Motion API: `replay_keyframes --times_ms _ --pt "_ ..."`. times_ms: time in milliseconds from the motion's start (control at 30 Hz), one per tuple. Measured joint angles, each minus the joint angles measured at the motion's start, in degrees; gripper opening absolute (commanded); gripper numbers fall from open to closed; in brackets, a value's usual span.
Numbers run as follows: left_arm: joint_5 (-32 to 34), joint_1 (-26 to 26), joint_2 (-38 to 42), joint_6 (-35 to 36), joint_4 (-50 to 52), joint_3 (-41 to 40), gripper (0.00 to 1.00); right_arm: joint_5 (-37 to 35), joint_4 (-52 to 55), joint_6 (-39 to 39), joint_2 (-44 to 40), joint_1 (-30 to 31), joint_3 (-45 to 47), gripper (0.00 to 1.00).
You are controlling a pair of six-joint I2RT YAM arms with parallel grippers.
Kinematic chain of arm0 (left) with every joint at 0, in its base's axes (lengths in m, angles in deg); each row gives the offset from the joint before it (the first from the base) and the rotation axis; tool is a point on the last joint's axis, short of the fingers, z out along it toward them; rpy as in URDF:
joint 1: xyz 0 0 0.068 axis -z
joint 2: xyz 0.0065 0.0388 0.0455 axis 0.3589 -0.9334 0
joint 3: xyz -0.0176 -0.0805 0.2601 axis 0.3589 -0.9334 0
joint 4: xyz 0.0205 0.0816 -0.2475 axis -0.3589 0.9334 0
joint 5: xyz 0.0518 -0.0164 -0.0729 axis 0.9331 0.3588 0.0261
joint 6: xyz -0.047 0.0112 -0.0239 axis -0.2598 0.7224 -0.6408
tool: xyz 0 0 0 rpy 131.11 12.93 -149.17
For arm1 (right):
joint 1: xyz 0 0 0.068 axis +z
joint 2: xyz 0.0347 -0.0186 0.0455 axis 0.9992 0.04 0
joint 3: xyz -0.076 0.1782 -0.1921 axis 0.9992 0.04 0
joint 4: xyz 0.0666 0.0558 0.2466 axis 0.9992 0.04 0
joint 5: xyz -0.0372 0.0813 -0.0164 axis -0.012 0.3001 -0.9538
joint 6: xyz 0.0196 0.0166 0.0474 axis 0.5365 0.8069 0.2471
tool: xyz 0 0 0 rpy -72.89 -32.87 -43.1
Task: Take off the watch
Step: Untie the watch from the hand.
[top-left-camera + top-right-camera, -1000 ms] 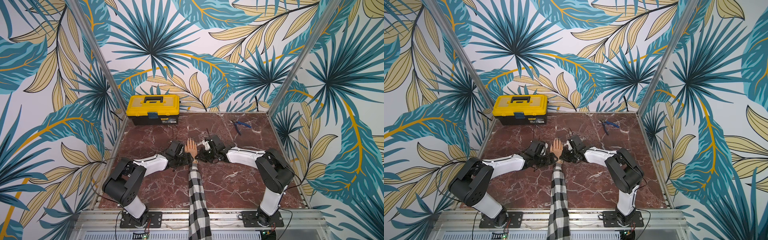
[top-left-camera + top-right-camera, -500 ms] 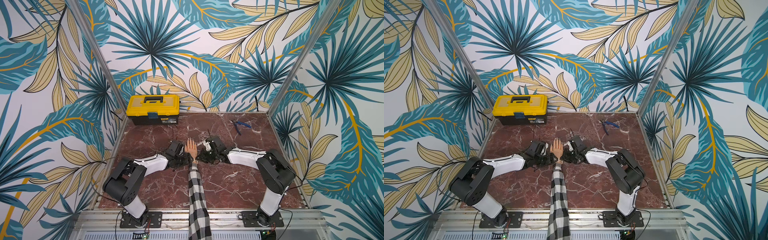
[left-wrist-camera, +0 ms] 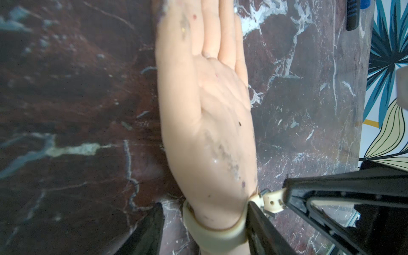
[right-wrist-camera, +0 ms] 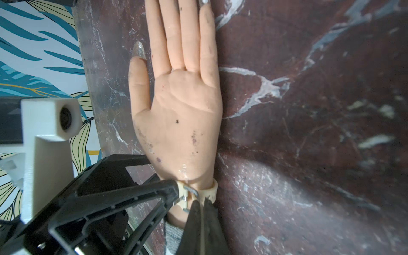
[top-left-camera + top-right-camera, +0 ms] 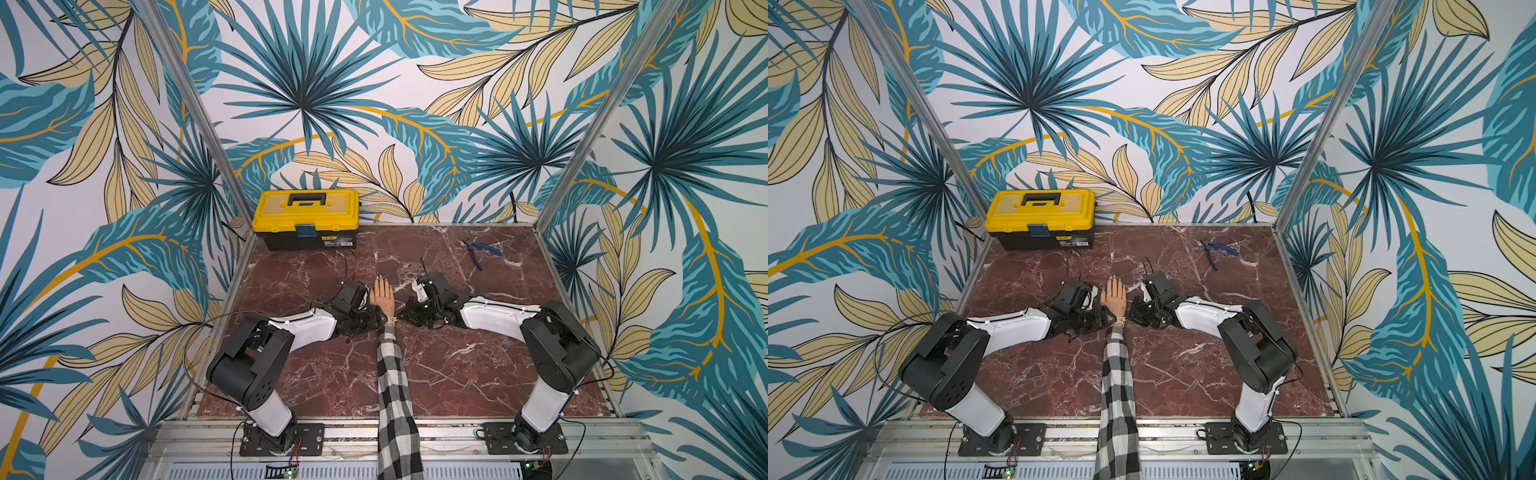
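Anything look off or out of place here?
The watch strap tail sticks out sideways at the buckle instead of lying flat round the wrist of the mannequin hand; the right gripper pinches it. The palm has dark smudges. Blue-handled pliers lie loose, well away from the closed yellow toolbox.

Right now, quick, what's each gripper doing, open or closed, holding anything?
Left gripper: open, jaws on either side of the watch band, with a gap on one side.
Right gripper: shut on the watch's loose strap end.
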Motion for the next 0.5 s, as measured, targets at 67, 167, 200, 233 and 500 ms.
replay_keyframes --times_ms 67,167,200,233,500 --pt "0.0 -0.1 0.0 0.0 0.2 0.0 0.69 0.0 0.2 0.0 0.0 0.0 -0.1 0.0" --pt "0.2 -0.4 0.3 -0.1 1.1 0.5 0.76 0.3 0.4 0.0 0.0 -0.1 -0.2 0.0" --pt "0.3 -0.5 0.5 -0.1 1.6 0.7 0.77 0.4 0.5 0.0 0.1 -0.1 -0.3 0.0" --pt "0.5 -0.5 0.6 -0.1 2.3 1.0 0.78 0.5 0.5 0.0 0.1 -0.1 -0.4 0.0" --pt "0.6 -0.6 1.2 -0.2 7.9 4.1 0.83 1.0 0.5 0.0 0.7 -0.2 -0.8 0.0"
